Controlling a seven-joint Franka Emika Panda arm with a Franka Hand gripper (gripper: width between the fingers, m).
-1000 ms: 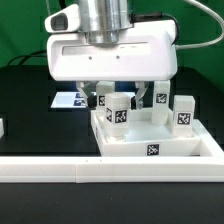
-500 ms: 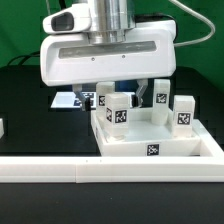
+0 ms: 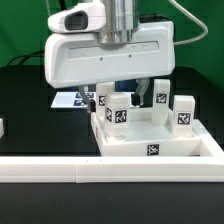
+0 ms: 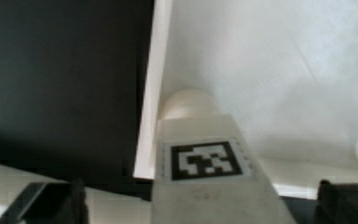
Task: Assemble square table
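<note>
The white square table slab [image 3: 170, 150] lies with its rim up, a tag on its front wall. Several short white tagged legs stand on it: one front left [image 3: 118, 113], one behind it [image 3: 101, 99], two on the exterior view's right [image 3: 160, 98] [image 3: 184, 110]. My gripper [image 3: 122, 92] hangs just above the front left leg. In the wrist view that leg [image 4: 208, 150] sits between my gripper's [image 4: 197, 205] dark fingertips [image 4: 51, 205], with a gap on each side. The gripper is open and holds nothing.
The long white rail fence [image 3: 90, 171] runs across the front, and the slab sits inside its corner. The marker board [image 3: 68, 100] lies on the black table behind on the exterior view's left. A small white part [image 3: 2, 127] shows at the left edge.
The gripper's hand has turned in place in the exterior view. The legs and the slab have not moved.
</note>
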